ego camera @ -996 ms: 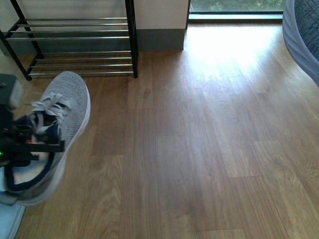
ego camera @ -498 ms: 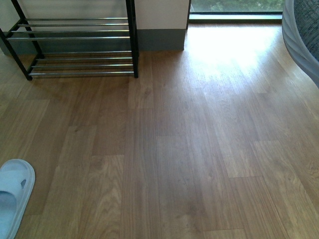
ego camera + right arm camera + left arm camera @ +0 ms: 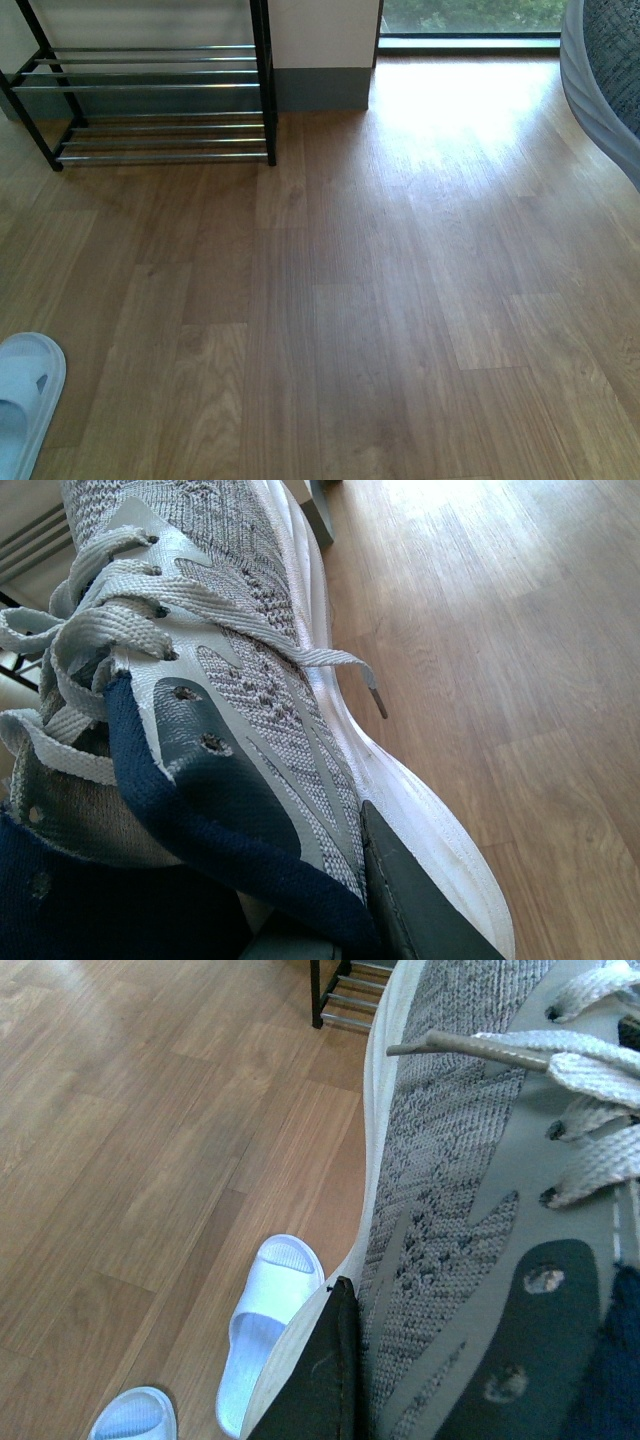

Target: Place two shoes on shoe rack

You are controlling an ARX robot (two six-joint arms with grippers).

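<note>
Both look light and soft on top, with stretchy grey mesh and floppy laces; the springy white foam sole is probably the firmest place to grip (rods may snag laces). The left gripper (image 3: 325, 1385) is clamped on the first sneaker (image 3: 450, 1210) and the right gripper (image 3: 410, 905) on the second sneaker (image 3: 250, 680), both held off the wood floor (image 3: 380, 300). The shoe rack (image 3: 150, 86), with slick chrome rods, stands at eleven o'clock.

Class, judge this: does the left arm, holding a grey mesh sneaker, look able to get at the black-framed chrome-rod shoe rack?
Probably yes, carrying the grey mesh sneaker forward: only bare wooden floor lies before the black-framed chrome-rod shoe rack, and the pale blue slipper sits aside.
</note>
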